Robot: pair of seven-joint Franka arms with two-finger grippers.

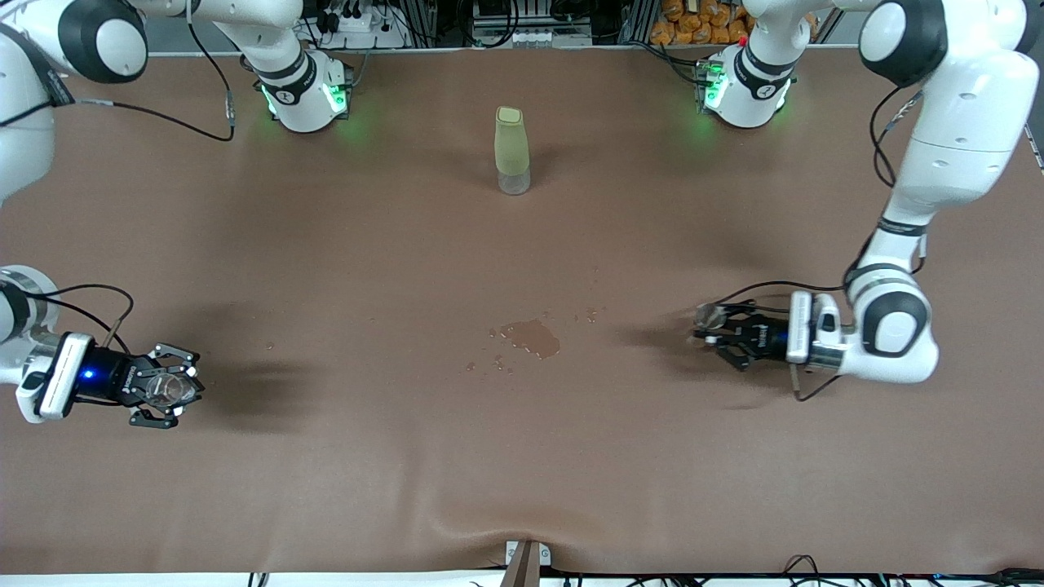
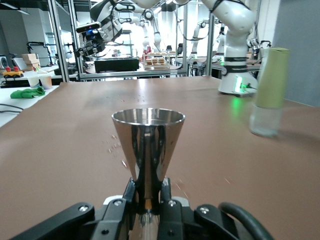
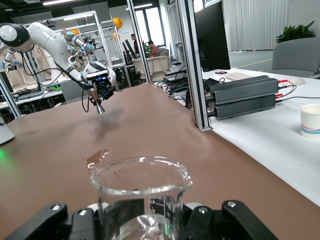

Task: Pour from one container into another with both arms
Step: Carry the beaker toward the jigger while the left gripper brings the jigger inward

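A: How far along is the pouring judged to be?

B: Both vessels are already gripped and lifted off the brown surface, but they are kept well apart, so the bringing together and the pour itself are left. A wet patch is seen at the middle of the surface, at about six o'clock from the green bottle.

A: How are the arms posed?

B: The left arm is bent down at the three o'clock edge of the front view, and its left hand is shut on the steel jigger, held upright above the surface. The right arm is reached in at eight o'clock; its right hand is shut on the glass cup, also upright. Whether any liquid is in either vessel cannot be told.
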